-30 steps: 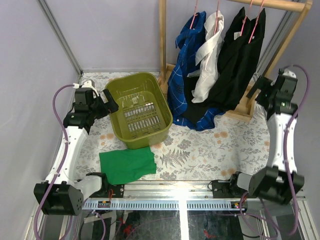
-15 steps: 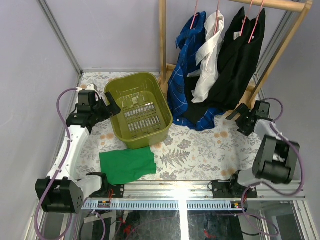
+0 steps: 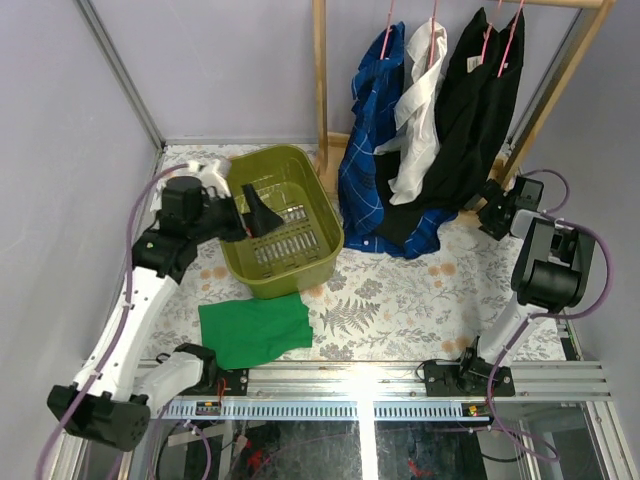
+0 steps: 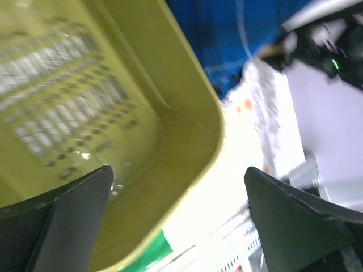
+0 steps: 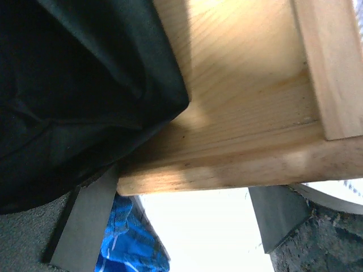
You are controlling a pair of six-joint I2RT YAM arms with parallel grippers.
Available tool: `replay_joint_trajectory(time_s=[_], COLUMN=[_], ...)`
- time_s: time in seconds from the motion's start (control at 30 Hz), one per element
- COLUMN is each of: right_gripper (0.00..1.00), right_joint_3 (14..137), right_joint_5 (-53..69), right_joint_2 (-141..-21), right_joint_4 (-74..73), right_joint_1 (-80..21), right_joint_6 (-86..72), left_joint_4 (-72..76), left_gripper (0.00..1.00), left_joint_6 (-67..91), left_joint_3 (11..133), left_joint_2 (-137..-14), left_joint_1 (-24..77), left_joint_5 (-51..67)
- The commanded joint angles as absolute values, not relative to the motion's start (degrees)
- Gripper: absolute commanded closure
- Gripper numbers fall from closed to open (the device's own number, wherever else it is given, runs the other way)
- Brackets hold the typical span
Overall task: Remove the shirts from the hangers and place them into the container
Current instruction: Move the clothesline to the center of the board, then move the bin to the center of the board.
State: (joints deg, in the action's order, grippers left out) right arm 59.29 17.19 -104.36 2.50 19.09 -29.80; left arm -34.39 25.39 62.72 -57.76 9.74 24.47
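Left gripper (image 3: 265, 218) is over the inside of the basket (image 3: 322, 215), jaws fully apart, gripping nothing. In the left wrist view the left gripper (image 4: 177, 171) looks down past the basket's slotted floor and rounded corner (image 4: 193, 85), with the blue shirt (image 4: 238, 34) beyond the rim.

The basket sits toward the far-left part of the table (image 3: 400, 300), with no shirt in it. A green cloth (image 3: 255, 328) lies flat near the table's near edge, just in front of the basket.

All 4 shirts hang on pink hangers (image 3: 386, 38) on the wooden rack (image 3: 320, 80) at the far-right corner. Left to right they are the blue shirt (image 3: 368, 130), the white shirt (image 3: 420, 110) and 2 black shirts (image 3: 480, 110). The blue hem reaches down to the table.

Right gripper (image 3: 493, 208) is low at the rack's foot, by the right edge. In its wrist view the right gripper (image 5: 181, 198) has its jaws wide and holds nothing. The rack base (image 5: 227, 153) edge lies right at the fingertips (image 5: 91, 221); I can't tell whether they touch. Black shirt fabric (image 5: 74, 85) drapes over the base, with the blue shirt (image 5: 130, 243) below it.
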Motion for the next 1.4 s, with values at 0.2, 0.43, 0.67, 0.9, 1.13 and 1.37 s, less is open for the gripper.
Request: replay_joint_trajectory(time_s=[0.2, 0.43, 0.67, 0.9, 1.13, 1.37], right_gripper=[0.0, 0.01, 0.01, 0.01, 0.0, 0.05], right_joint_3=[65.0, 60.1, 56.5, 57.6, 66.9, 74.6], right_joint_5=[21.3, 9.6, 12.4, 19.7, 27.1, 43.7], right_joint_2=[-105.4, -89.9, -72.8, -61.2, -60.5, -60.2], right_joint_4=[3.9, -11.0, -17.0, -19.2, -25.2, -22.8], right_joint_1=[23.3, 23.4, 23.4, 23.4, 23.4, 23.4], right_joint_6=[-29.4, -25.7, -25.3, -26.7, -26.6, -28.1], left_joint_4=[-29.0, -21.8, -25.9, -31.5, -32.0, -29.4], left_gripper=[0.0, 0.0, 0.0, 0.0, 0.0, 0.0], left_joint_6=[29.5, 32.7, 33.3, 34.9, 33.6, 31.4], left_joint_3=[63.0, 64.0, 64.6, 59.0, 54.8, 53.2], left_joint_2=[-63.5, -75.6, -82.1, -79.2, -71.2, -65.7], left_joint_1=[43.9, 57.0, 58.2, 43.1, 33.4, 32.8], left_joint_5=[14.2, 8.7, -10.0, -19.2, -17.7, -12.3])
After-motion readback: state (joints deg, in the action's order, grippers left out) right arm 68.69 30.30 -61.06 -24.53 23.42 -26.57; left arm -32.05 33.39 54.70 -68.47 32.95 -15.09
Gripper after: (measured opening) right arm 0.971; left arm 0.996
